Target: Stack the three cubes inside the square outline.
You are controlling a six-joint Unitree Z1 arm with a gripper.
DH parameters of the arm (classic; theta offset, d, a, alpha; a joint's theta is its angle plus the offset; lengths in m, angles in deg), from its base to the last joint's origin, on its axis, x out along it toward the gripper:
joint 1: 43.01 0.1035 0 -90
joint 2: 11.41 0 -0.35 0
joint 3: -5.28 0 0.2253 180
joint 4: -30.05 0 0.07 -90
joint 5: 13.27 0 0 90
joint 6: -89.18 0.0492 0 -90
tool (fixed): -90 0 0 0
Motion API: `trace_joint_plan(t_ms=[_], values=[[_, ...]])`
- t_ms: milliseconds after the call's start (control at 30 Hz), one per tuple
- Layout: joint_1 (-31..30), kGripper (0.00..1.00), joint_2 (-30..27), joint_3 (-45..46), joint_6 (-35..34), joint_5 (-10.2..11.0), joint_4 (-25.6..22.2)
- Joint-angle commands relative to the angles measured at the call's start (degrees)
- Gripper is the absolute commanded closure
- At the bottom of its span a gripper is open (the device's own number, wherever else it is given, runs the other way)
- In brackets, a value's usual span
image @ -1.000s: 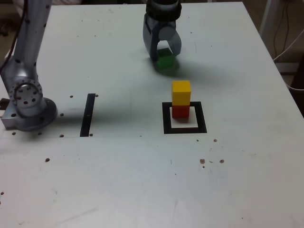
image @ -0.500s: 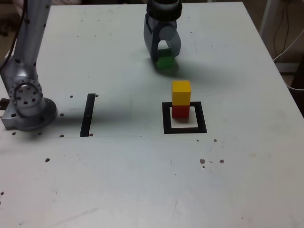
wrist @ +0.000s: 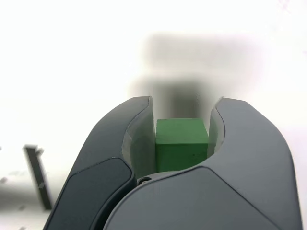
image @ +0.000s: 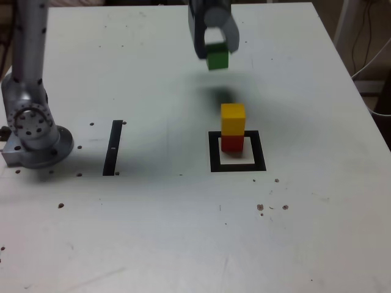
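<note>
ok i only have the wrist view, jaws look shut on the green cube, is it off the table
Observer: Yes. The exterior view shows the green cube in the gripper, lifted clear above its shadow on the table.
Operator: where's the stack
Observer: The yellow cube sits on the red cube, nearer the camera than the gripper.
Operator: inside the outline?
Observer: Yes, at the far edge of the square outline, touching its black border.
</note>
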Motion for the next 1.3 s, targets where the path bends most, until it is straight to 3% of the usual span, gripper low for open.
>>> trace_joint_plan(t_ms=[0, 200, 467, 867, 1267], values=[[-1.89, 0.92, -2.32, -1.83, -0.1, 0.06, -2.47], [-9.22, 0.92, -3.12, -6.99, -3.55, 0.46, -8.51], [-17.19, 0.92, -0.05, -6.94, -10.66, 0.2, -9.17], [-19.32, 0.92, 1.96, -5.82, -12.51, 0.44, -8.31], [-22.34, 0.92, -0.14, -4.11, -13.01, 0.44, -8.53]])
